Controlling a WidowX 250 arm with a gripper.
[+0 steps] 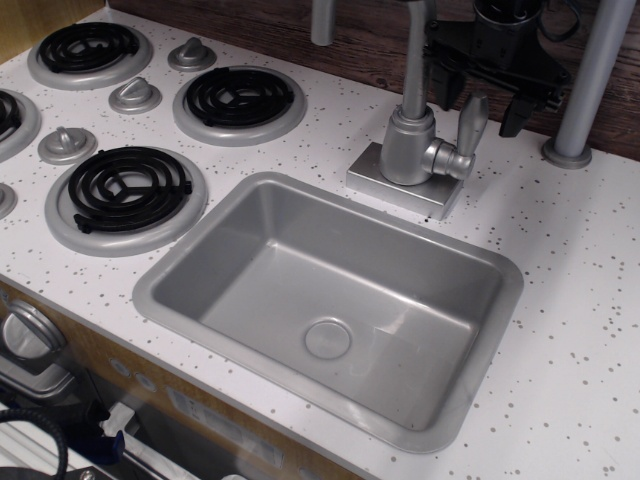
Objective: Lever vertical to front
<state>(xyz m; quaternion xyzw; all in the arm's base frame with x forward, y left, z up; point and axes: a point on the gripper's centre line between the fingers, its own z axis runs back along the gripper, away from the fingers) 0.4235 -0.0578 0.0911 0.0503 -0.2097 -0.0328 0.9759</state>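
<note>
The lever point(470, 125) is a silver-grey paddle standing upright on a short stub at the right side of the cylindrical faucet body point(408, 145). My black gripper point(483, 98) hangs above and just behind the lever, jaws open, with one finger point(449, 90) to the left and the other finger point(517, 112) to the right of the paddle top. It holds nothing and does not touch the lever. The thin spout pipe point(413, 55) rises from the faucet body.
The grey sink basin point(330, 300) lies in front of the faucet base plate point(400, 185). Stove burners point(238, 100) and silver knobs point(135, 95) fill the left. A grey post point(585, 85) stands at the right, and the spout's end hangs at the back.
</note>
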